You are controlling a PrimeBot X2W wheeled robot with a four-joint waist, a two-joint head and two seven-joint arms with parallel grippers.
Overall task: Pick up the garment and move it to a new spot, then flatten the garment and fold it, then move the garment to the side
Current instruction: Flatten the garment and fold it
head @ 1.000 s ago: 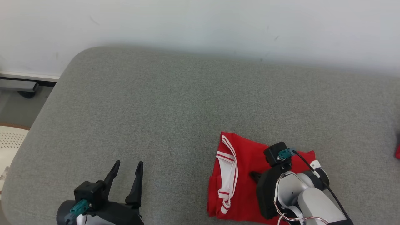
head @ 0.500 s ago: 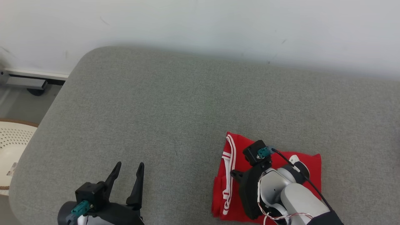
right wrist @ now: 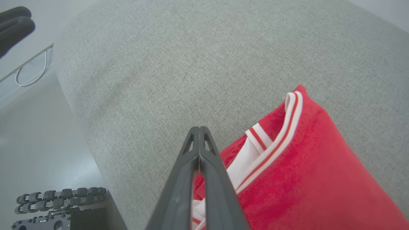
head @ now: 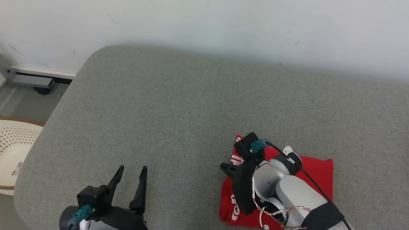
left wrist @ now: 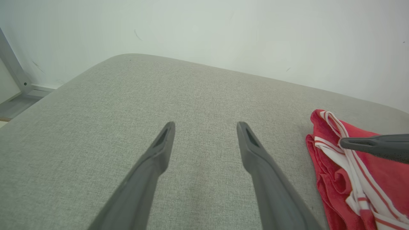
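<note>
Zero gap: right gripper (right wrist: 198, 128) over garment (right wrist: 306, 166)

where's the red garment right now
In the head view the red garment lies folded at the lower right of the grey cushion, with the shut right gripper over its left edge; the open left gripper is well off to its left.

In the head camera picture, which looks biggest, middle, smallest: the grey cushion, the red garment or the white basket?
Biggest: grey cushion.
Middle: red garment, partly under the right arm.
Smallest: white basket, though the picture's edge cuts it off, so its whole size is unsure.
</note>
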